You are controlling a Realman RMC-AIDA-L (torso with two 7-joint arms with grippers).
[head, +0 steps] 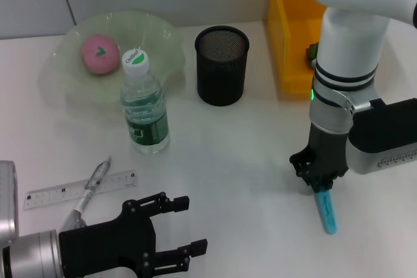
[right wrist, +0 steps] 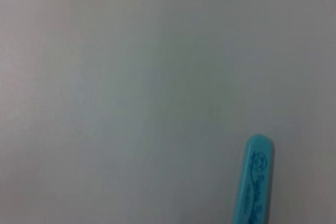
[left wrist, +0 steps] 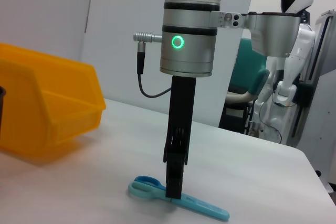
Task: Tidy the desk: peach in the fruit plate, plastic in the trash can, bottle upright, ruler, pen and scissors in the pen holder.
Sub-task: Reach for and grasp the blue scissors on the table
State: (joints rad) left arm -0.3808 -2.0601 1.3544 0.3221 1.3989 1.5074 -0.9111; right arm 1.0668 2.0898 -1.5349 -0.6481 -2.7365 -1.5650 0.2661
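The blue scissors lie flat on the table at the right, also seen in the left wrist view and the right wrist view. My right gripper points straight down and is shut on their handle end. The pink peach rests in the green fruit plate. The bottle stands upright in front of the plate. The ruler and pen lie at the front left, just beyond my open left gripper. The black mesh pen holder stands mid-table. Plastic is in view.
A yellow bin stands at the back right, behind the right arm. Bare tabletop lies between the pen holder and the scissors.
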